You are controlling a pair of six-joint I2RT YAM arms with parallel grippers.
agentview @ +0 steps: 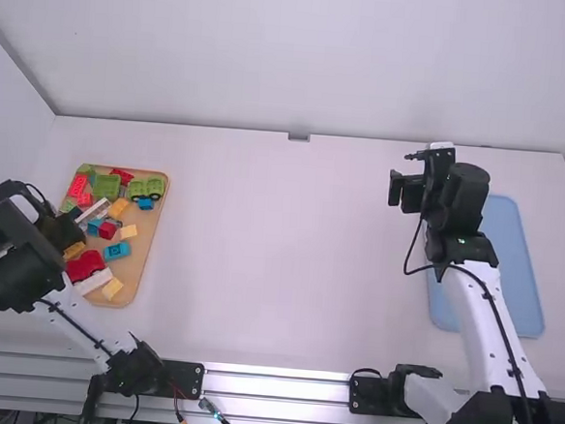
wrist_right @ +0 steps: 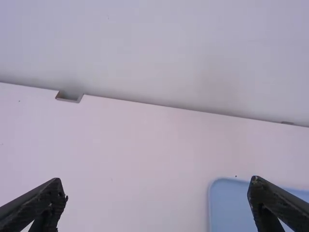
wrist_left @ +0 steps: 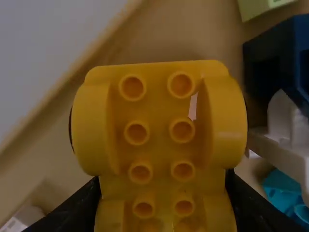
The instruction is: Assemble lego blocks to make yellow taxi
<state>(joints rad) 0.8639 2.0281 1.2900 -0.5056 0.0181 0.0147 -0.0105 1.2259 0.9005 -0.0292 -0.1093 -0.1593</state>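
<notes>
You're at the gathering step, with assembly likely to follow: your left tool (wrist_left: 163, 180) has a yellow car body (wrist_left: 157, 157) between its fingers, and it looks gripped, studs facing the wrist camera. That arm is over the near-left part of the wooden tray (agentview: 146, 251), where smaller yellow blocks (agentview: 129, 231) lie among red, green, blue and white pieces. Your right tool (wrist_right: 158, 186) stands wide with nothing between its fingers, up by the far end of the blue tray (agentview: 512, 257) and just to its left. Next, I'd have you raise the body straight up so its curved sides don't snag the neighbouring blocks, then carry it to the middle of the tabletop (agentview: 289, 251). Set it down level, studs up, within reach of both arms; a tilted body would make pressing on the next yellow block harder.
</notes>
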